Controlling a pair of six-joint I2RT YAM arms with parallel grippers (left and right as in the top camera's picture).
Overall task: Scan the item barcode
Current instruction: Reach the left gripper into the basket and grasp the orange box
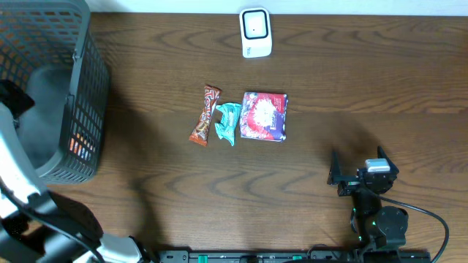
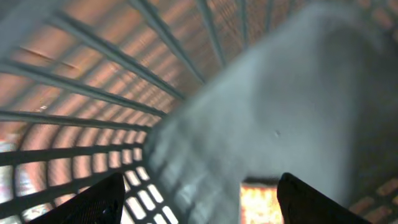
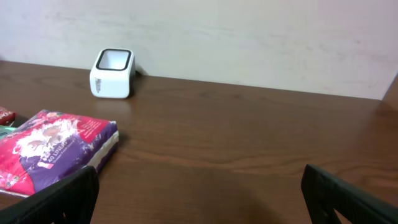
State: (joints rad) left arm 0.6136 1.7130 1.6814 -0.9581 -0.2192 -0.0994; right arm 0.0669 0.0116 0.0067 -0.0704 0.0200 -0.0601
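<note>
Three items lie in a row mid-surface, at about 6 o'clock from the white scanner (image 1: 255, 32): a brown snack bar (image 1: 205, 115), a pink-and-purple packet (image 1: 264, 115) and a crumpled teal wrapper (image 1: 228, 122) between them. All look light, soft and slick-filmed, so a pinch across a sealed edge would likely hold best. The right tool (image 1: 357, 169) waits wide open and empty at 4 o'clock from the packet, the left tool (image 2: 202, 196) hangs spread and empty inside the grey mesh basket (image 1: 80, 109) at 9 o'clock, and the dark wood-grain surface (image 1: 365, 88) ends at a pale wall.
</note>
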